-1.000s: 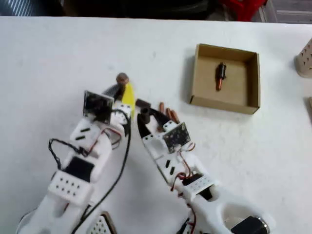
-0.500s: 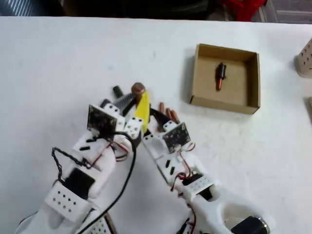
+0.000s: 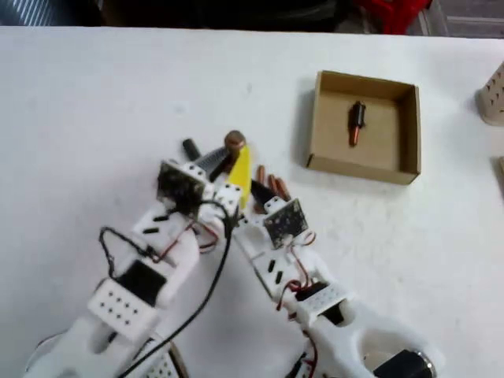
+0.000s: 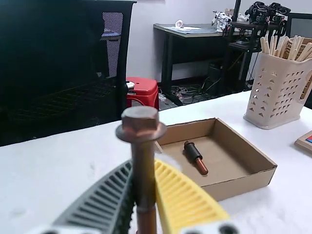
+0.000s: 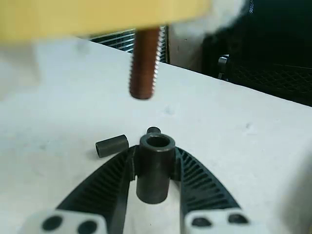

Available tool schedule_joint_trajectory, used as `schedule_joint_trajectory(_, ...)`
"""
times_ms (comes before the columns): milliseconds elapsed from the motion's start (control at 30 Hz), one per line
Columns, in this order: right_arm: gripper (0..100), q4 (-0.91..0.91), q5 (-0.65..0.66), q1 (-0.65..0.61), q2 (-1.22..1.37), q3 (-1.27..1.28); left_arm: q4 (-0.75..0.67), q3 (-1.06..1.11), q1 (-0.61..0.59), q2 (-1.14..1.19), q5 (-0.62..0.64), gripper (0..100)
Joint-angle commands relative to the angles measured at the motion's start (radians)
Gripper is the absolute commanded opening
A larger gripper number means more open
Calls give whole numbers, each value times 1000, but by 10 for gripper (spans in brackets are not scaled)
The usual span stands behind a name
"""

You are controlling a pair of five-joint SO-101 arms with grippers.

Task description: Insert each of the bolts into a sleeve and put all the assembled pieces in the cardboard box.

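1. Table [image 3: 94, 94]: white top, on which everything below was placed.
2. Left arm [image 3: 134, 276] and right arm [image 3: 331, 315]: white, set side by side at the near edge, their wrists angled toward each other near the table's middle.
3. Cardboard box [image 3: 366, 83]: open, shallow, well apart from the arms on the far right side. One assembled piece [image 3: 356, 122] was laid flat inside it.
4. Basket [image 4: 282, 87]: pale, perforated, filled with wooden sticks, stood beyond the box at the table's right edge.
5. Left gripper [image 4: 144, 195]: one grey and one yellow finger, clamped on the shank of a bolt [image 4: 141, 146]. The bolt was held upright, flanged head uppermost.
6. Right gripper [image 5: 155, 161]: black ribbed fingers, closed around a sleeve [image 5: 156, 168]. The sleeve was held upright, bore open upward. The bolt's threaded end [image 5: 144, 63] was seen above the sleeve, apart from it and slightly to one side.
7. Loose bolts [image 3: 272, 183]: a small copper-coloured cluster, laid on the table just beside the right gripper.
8. Loose sleeves: one [image 5: 111, 146] laid on its side, another [image 5: 153, 130] just behind the held sleeve.
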Motion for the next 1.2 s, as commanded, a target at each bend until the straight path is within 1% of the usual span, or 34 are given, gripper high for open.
schedule_joint_trajectory(0, 18, -27, -12, 15, -35, -8, -121, -17, -42, 82, 9, 22)
schedule_joint_trajectory(100, 17, -27, -12, 22, -35, -8, -147, -17, -48, 125, 9, 22)
schedule_joint_trajectory(333, 17, -28, -11, 22, -44, 6, -143, 32, -48, 131, 9, 22)
schedule_joint_trajectory(833, 17, -30, -6, 19, -44, 8, -143, 5, -47, 139, 8, 22)
schedule_joint_trajectory(1033, 17, -33, -3, 15, -53, 18, -193, -8, -48, 140, 8, 22)
schedule_joint_trajectory(1167, 17, -25, -3, 10, -143, 55, -216, -9, -47, 140, 8, 22)
